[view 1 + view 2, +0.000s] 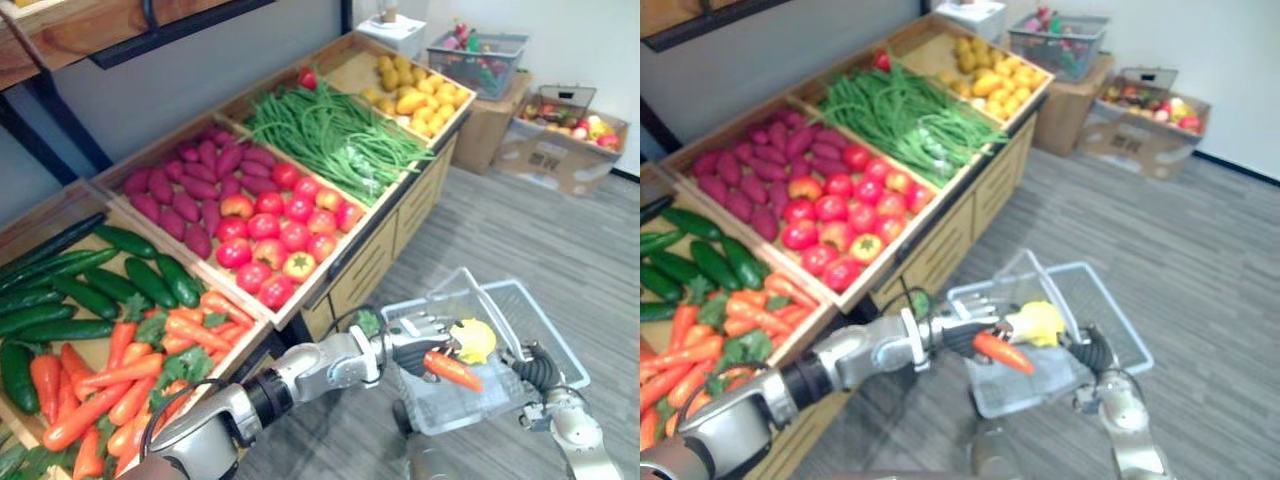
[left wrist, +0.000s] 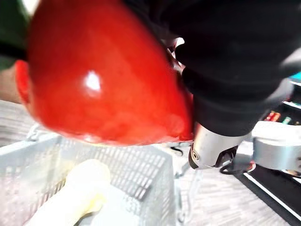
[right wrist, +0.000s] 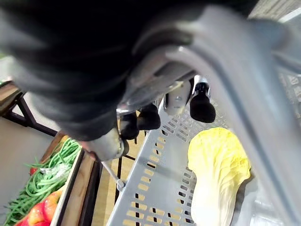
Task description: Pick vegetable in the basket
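Left hand (image 1: pixel 418 336): fingers and thumb clamped on the thick end of a glossy orange carrot (image 1: pixel 453 371), which is off the stand and in the air. The carrot's long axis runs out of the palm toward the robot's right, tip a little low and pointing at the other arm. Directly under the hand and carrot is the pale grey perforated plastic basket (image 2: pixel 117 165), with the hand already inside its rim line. A yellow leafy cabbage (image 3: pixel 218 174) lies in the basket just past the fingertips, close to the carrot; I can't tell if they touch. Right hand (image 3: pixel 201 106): fingers curled under the basket's grey handle (image 3: pixel 225 75), carrying it, so it's busy and only the left can place. My read: the carrot goes straight down, no reach needed. It should lie lengthwise along the basket floor next to the cabbage, and the tip could snag the mesh if it goes in steep. The basket hangs free over grey plank flooring (image 1: pixel 520 230), so it may swing on release. Back along the left arm is the wooden display stand (image 1: pixel 380 250), with more carrots (image 1: pixel 120 380) and dark green cucumbers (image 1: pixel 90 290) nearest, then red tomatoes (image 1: pixel 270 235), purple sweet potatoes (image 1: pixel 190 190) and green beans (image 1: pixel 330 130). Well beyond the hand, by the wall, are cardboard boxes (image 1: pixel 550 155) of produce.
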You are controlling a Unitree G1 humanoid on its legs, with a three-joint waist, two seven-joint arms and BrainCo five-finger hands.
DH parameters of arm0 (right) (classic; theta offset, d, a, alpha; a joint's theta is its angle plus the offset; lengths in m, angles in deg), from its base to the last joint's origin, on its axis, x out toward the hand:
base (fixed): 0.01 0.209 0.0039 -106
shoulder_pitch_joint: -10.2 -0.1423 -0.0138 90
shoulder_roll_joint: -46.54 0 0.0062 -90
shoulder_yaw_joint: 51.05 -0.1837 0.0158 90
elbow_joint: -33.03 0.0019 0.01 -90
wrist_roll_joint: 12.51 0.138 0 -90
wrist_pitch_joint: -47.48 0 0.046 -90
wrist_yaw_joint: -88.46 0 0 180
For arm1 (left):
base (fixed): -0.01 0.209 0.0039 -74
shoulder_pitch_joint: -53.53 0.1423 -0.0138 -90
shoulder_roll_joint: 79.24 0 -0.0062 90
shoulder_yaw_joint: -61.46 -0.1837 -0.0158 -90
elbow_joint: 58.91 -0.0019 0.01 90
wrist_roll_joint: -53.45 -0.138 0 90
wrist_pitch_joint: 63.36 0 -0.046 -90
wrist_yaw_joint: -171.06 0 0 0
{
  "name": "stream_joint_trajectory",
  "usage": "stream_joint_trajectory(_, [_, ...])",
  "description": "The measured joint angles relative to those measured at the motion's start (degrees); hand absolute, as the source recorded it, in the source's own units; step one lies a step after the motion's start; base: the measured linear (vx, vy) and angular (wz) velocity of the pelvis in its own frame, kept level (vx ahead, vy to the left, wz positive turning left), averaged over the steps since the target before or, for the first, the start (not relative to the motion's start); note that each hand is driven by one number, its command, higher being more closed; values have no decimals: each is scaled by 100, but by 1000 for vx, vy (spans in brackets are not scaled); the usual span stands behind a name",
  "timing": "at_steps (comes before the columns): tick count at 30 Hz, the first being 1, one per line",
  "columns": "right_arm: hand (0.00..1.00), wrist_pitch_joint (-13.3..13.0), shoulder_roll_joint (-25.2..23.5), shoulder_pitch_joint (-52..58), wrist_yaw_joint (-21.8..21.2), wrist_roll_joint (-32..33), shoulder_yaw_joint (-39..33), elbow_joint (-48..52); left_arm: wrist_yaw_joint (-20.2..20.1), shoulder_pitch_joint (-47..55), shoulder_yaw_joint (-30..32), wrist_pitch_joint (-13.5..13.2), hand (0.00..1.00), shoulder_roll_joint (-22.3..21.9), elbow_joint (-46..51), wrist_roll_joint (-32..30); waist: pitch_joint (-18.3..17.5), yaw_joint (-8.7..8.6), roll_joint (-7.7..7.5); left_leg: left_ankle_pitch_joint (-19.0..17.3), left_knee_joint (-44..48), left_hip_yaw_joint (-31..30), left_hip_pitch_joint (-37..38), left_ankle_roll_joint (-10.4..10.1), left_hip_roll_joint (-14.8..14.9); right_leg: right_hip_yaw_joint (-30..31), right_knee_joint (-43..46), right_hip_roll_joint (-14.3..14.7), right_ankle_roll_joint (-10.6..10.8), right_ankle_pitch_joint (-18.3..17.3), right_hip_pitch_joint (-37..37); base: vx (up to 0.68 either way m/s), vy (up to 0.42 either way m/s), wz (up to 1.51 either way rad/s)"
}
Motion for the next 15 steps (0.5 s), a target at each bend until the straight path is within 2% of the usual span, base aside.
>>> stream_joint_trajectory(7, [100, -50, 32, 192, -104, 56, 274, 241, 98, -170, 8, 143, 100, -505, -818, -376, 3, -154, 1, -7, -24, 81, 9, -9, -20, 87, -2, 12, -2, -3, -54, -2, -49, -6])
stream_joint_trajectory(11, [100, -92, 32, 290, -215, 233, 354, 247, 127, -300, 5, 181, 100, -773, -1270, -444, 5, -179, -1, -27, -23, 92, -37, -5, -31, 110, -2, 7, -3, -3, -109, 2, -45, -2])
stream_joint_trajectory(15, [100, -116, 32, 311, -216, 269, 478, 284, 179, -386, 6, 259, 100, -958, -1678, -636, 6, -310, -2, -26, -28, 94, -38, -5, -42, 118, -2, 11, -4, -4, -128, 15, -28, -2])
